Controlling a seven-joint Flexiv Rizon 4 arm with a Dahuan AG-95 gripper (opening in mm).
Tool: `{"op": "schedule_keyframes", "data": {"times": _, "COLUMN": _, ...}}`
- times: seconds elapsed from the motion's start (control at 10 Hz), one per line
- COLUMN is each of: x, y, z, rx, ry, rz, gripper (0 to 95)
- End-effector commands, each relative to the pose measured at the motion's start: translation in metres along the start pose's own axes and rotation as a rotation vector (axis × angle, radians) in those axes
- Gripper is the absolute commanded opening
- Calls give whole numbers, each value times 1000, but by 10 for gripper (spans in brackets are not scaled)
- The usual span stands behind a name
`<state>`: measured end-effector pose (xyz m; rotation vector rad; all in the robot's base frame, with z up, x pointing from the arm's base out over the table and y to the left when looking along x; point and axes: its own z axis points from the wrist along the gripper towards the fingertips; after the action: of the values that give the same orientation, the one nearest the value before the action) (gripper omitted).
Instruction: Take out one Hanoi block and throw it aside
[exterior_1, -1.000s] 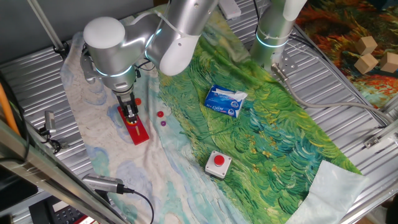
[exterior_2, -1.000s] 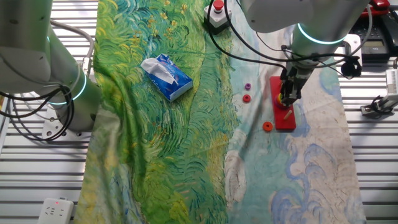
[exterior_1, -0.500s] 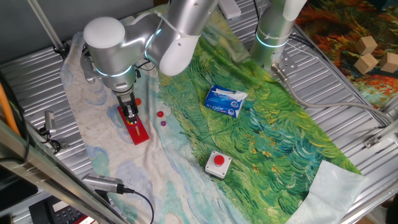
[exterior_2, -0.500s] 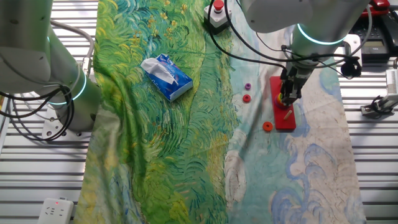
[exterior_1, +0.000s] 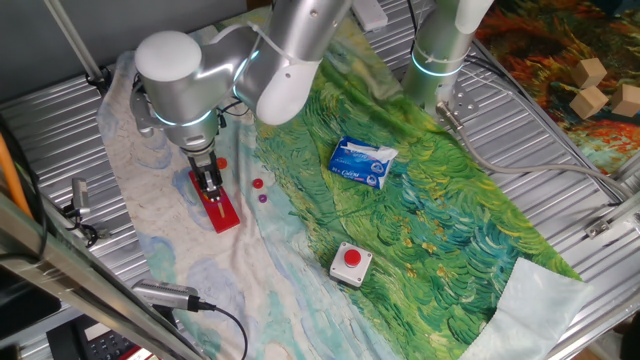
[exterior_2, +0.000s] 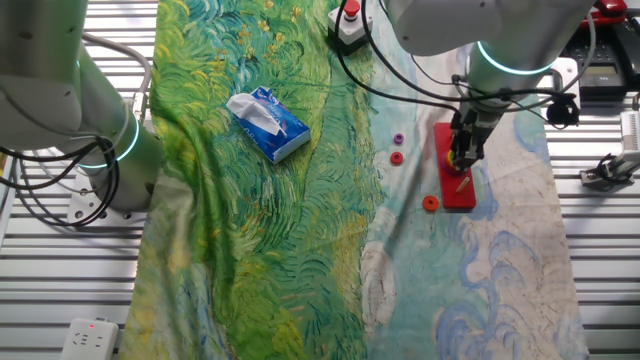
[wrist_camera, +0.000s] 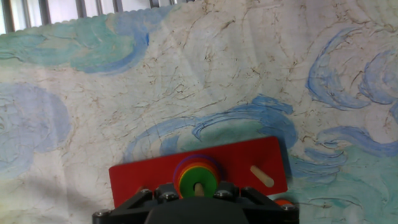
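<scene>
The Hanoi block, a green disc (wrist_camera: 197, 178) with a centre hole, lies on top of a stack of coloured discs on a wooden peg of the red board (wrist_camera: 143, 180). My gripper (wrist_camera: 198, 195) stands straight over this stack, low on the red board (exterior_1: 224, 212), as the fixed views show (exterior_1: 210, 186) (exterior_2: 462, 160). Its black body fills the bottom of the hand view and its fingertips show at either side of the green disc. A second peg (wrist_camera: 262, 176) on the board is bare.
Small orange (exterior_2: 430, 203), red (exterior_2: 396, 157) and purple (exterior_2: 398, 139) discs lie on the cloth beside the board. A blue tissue pack (exterior_1: 362, 162) and a red button box (exterior_1: 351, 262) sit on the green cloth. A second arm's base (exterior_1: 440, 60) stands at the back.
</scene>
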<state>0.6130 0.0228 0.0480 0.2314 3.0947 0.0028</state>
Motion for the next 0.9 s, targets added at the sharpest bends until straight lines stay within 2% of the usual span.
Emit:
{"op": "schedule_keyframes", "data": {"times": 0.1, "x": 0, "y": 0, "z": 0, "rx": 0, "ry": 0, "rz": 1, "gripper": 380}}
{"op": "schedule_keyframes", "data": {"times": 0.3, "x": 0, "y": 0, "z": 0, "rx": 1, "ry": 0, "rz": 1, "gripper": 380}}
{"op": "schedule_keyframes", "data": {"times": 0.4, "x": 1, "y": 0, "z": 1, "rx": 2, "ry": -1, "rz": 1, "gripper": 190}}
{"op": "schedule_keyframes", "data": {"times": 0.9, "x": 1, "y": 0, "z": 2, "rx": 6, "ry": -6, "rz": 4, "gripper": 190}}
